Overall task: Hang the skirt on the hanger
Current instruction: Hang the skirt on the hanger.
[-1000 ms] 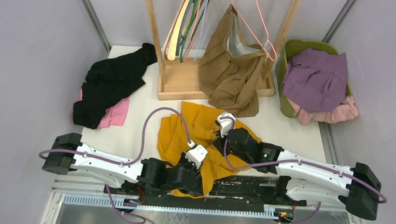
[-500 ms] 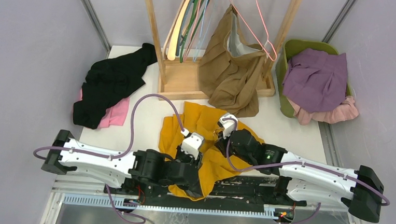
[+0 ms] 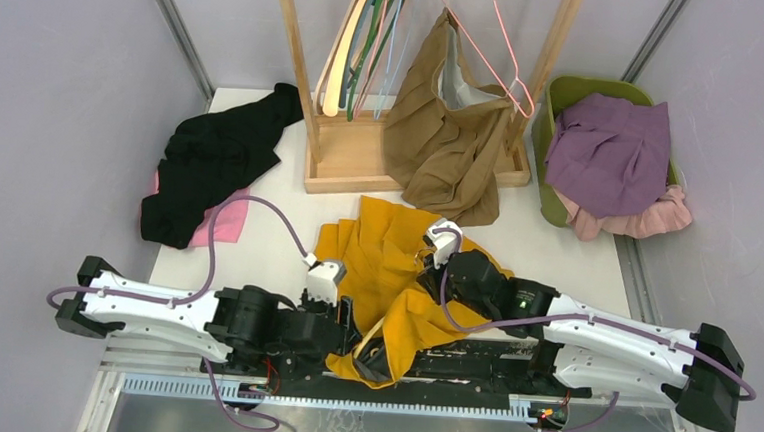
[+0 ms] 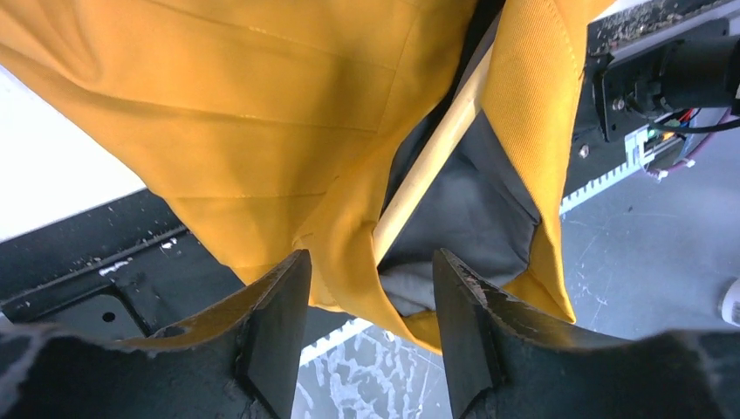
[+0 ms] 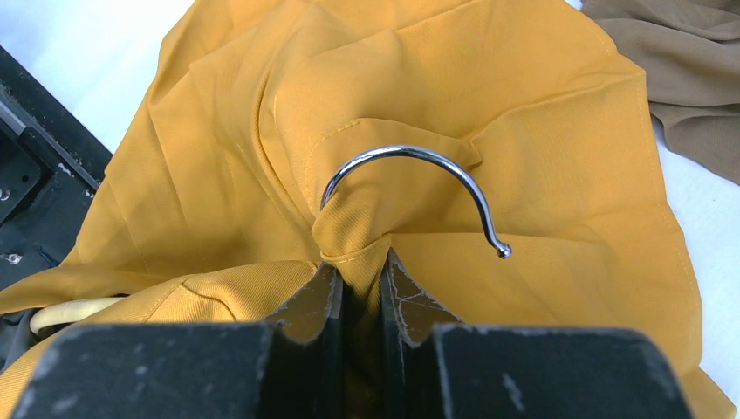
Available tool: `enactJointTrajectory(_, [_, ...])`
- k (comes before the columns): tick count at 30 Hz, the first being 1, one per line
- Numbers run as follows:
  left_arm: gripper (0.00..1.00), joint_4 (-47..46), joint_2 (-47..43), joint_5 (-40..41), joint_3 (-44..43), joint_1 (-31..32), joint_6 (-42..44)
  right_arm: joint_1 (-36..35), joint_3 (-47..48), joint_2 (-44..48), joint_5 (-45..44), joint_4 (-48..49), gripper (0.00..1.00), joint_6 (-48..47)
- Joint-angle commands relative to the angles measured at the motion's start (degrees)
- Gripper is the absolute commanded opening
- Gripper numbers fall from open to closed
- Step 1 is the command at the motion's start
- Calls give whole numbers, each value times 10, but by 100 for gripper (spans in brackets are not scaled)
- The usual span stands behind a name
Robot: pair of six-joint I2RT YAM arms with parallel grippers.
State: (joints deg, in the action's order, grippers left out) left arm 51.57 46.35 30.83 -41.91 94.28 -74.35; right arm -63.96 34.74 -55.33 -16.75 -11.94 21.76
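The left gripper sits at the near table edge with its fingers partly open; a folded hem of the mustard skirt hangs into the gap, but neither finger visibly presses on it, so the jaws read as released. Behind that fold most of the hanger is buried: only a pale wooden bar slants out of the cloth beside the skirt's grey lining, and both its ends are covered. Further in, the right gripper is pinched almost closed on a bunch of skirt cloth just under the chrome hook. The hook's neck is wrapped in fabric, so whether the fingers also catch metal cannot be told. The skirt lies crumpled on the white table between the two arms, its near corner draped over the table edge, creased and folded over itself with no clear waistband to be made out. Beyond it stand a wooden rack with a brown garment hanging, a black garment to the left and a green basket to the right
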Motion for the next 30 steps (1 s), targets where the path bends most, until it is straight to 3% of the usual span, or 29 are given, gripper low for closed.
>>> enactJointTrajectory(1, [61,-3,16,-37,-3,3,-39,0,4,19,-13,27,1,3])
enactJointTrajectory(8, [59,-4,34,-75,16,4,-42,1,0,20,-15,31,1,4])
enactJointTrajectory(17, [44,-14,49,-84,24,4,-41,1,-2,20,-13,35,1,5])
enactJointTrajectory(25, [23,-47,65,-95,27,3,-29,1,-2,25,-9,36,1,9])
enactJointTrajectory(28, [4,-44,65,-86,18,3,-29,1,-2,28,-4,36,1,9])
enactJointTrajectory(30, [3,-37,65,-67,0,3,-23,0,0,30,2,36,1,10])
